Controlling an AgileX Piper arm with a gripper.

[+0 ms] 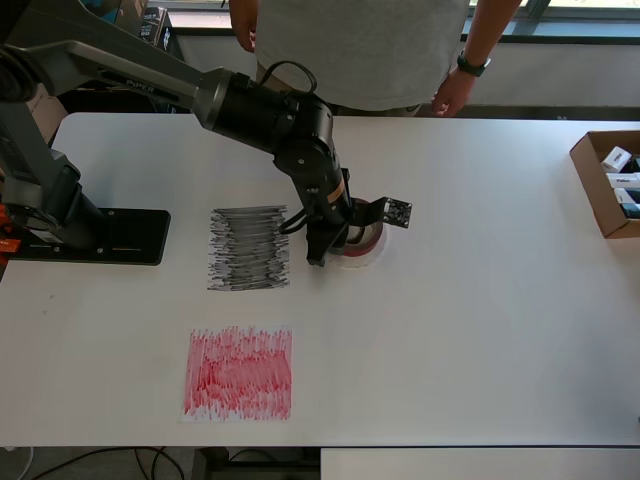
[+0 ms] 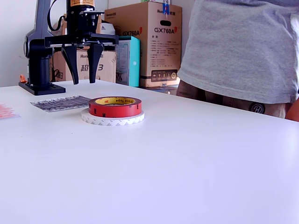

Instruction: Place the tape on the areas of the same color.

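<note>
A dark-red tape roll (image 2: 115,106) lies stacked on a wider whitish roll (image 2: 112,120) on the white table. In the overhead view my arm partly covers the red roll (image 1: 366,240) and the whitish roll (image 1: 374,259). My gripper (image 2: 83,80) is open and empty, fingers pointing down, just behind and to the exterior view's left of the stack. In the overhead view the gripper (image 1: 334,246) is at the stack's left edge. The black-grey patch (image 1: 249,248) lies just left of it, and the red patch (image 1: 238,373) is nearer the front edge. The small black roll is out of view.
A person (image 1: 360,50) stands at the table's far edge, one hand (image 1: 452,95) near the tabletop. A cardboard box (image 1: 596,190) with small items sits at the overhead view's right edge. The arm's base plate (image 1: 100,236) is at the left. Cartons (image 2: 145,42) stand behind the table.
</note>
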